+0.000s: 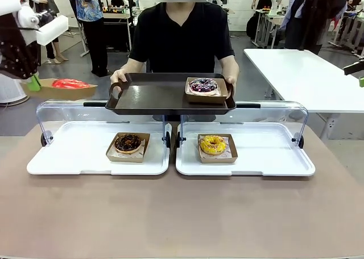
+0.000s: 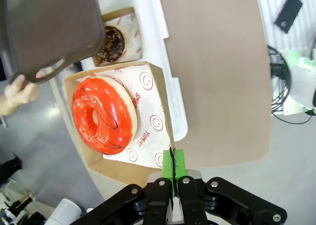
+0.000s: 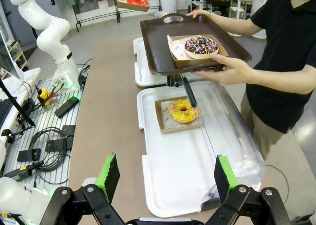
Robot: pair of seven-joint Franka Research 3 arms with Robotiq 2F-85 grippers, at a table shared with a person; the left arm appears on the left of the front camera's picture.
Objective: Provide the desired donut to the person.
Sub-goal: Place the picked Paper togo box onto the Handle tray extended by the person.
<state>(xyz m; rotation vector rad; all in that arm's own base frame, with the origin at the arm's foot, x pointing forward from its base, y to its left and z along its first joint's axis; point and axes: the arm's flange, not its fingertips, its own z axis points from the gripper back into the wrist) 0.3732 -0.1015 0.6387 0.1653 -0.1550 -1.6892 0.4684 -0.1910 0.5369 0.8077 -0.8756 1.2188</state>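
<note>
A wide hall with other white tables and bystanders is seen behind a brown table [image 1: 182, 213], on which 2 white trays lie side by side under raised clear lids. On the left tray [image 1: 74, 157] a chocolate donut [image 1: 128, 142] sits in a cardboard box; on the right tray [image 1: 267, 162] a yellow donut [image 1: 212, 144] sits in another.

At the far side the person [image 1: 182, 37], in a black T-shirt, holds a dark brown tray [image 1: 153, 97] by both handles above the lids. At the tray's right end, as seen from the front, a donut with dark icing and sprinkles [image 1: 203, 86] rests in its box.

The left gripper [image 2: 173, 178] is clamped on the edge of an open cardboard box [image 2: 148, 136] lined with printed paper, in which a red glazed donut [image 2: 103, 114] lies. In the front view that box is held up at the far left, well apart from the dark tray and seemingly beyond the table's edge, though the depth is hard to judge.

The right gripper [image 3: 168, 178] is held with its green pads spread wide and nothing between them, off beyond the right end of the right tray.
</note>
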